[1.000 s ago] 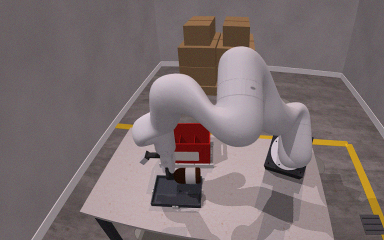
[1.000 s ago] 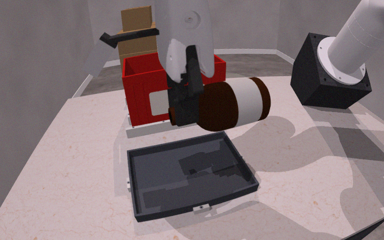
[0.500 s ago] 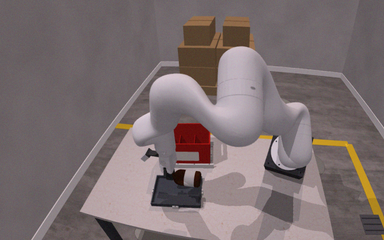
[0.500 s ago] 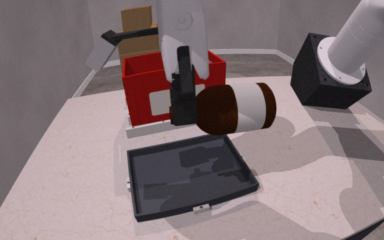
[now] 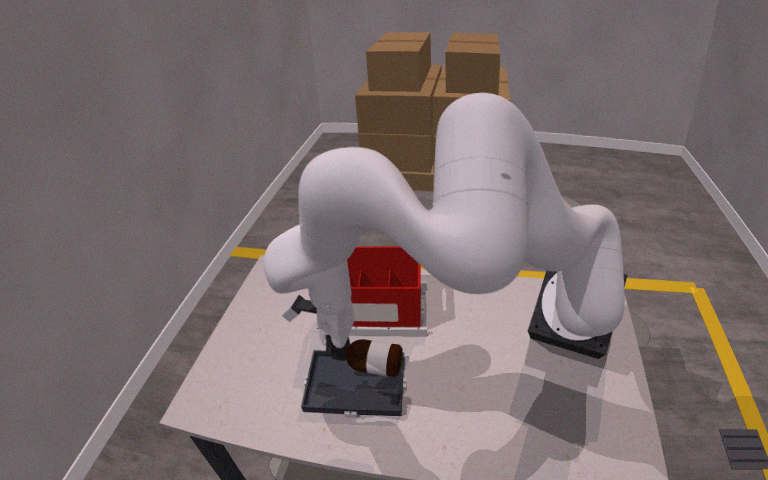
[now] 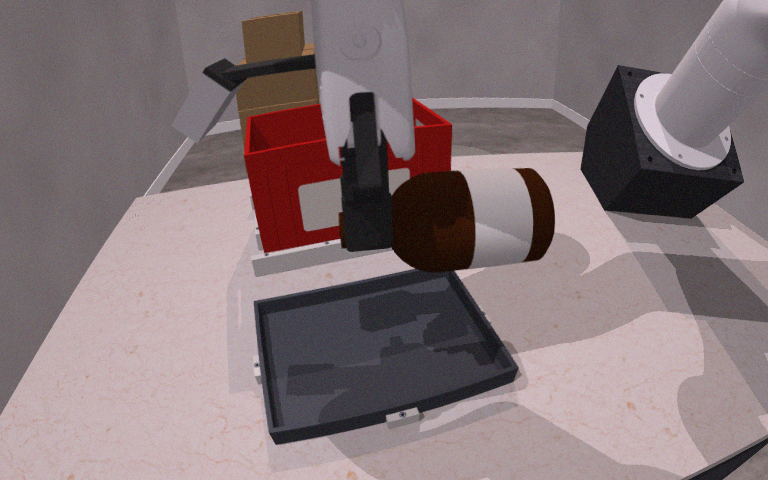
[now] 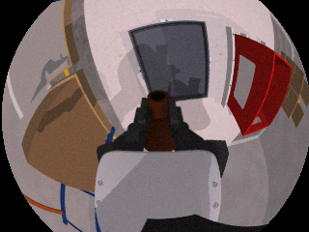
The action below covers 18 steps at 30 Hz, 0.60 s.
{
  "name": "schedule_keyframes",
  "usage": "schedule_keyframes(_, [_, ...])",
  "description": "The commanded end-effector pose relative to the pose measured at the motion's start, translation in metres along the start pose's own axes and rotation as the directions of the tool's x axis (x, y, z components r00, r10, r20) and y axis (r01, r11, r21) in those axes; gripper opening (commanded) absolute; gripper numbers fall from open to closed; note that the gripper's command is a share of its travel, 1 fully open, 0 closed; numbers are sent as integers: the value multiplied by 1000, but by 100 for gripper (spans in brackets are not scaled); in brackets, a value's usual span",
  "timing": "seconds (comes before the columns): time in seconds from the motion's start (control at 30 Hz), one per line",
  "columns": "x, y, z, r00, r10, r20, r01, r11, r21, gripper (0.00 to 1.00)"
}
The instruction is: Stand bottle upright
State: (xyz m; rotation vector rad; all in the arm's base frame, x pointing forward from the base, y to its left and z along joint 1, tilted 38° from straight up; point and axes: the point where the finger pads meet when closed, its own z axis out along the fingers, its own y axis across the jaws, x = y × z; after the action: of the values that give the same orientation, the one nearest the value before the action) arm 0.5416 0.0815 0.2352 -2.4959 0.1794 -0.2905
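A brown bottle with a white label (image 6: 472,219) hangs in the air, lying nearly horizontal above the far edge of the dark grey tray (image 6: 379,359). My gripper (image 6: 365,223) is shut on the bottle's neck, with the bottle's base pointing right. In the top view the bottle (image 5: 374,357) sits over the tray's (image 5: 353,387) far right part, with the gripper (image 5: 338,342) at its left end. In the wrist view the bottle's neck (image 7: 158,123) shows between the fingers, and the tray (image 7: 173,60) lies beyond it.
A red crate (image 6: 341,170) stands on a white base just behind the tray, close to the gripper; it also shows in the top view (image 5: 386,285). The arm's black base block (image 6: 656,152) stands at the right. Cardboard boxes (image 5: 430,96) are stacked beyond the table.
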Motion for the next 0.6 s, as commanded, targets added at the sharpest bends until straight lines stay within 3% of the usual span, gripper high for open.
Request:
schedule_keyframes(0.0, [1, 0, -1, 1000, 0, -2, 0, 1000, 0, 0])
schedule_keyframes(0.57, [1, 0, -1, 993, 114, -2, -114, 993, 0, 0])
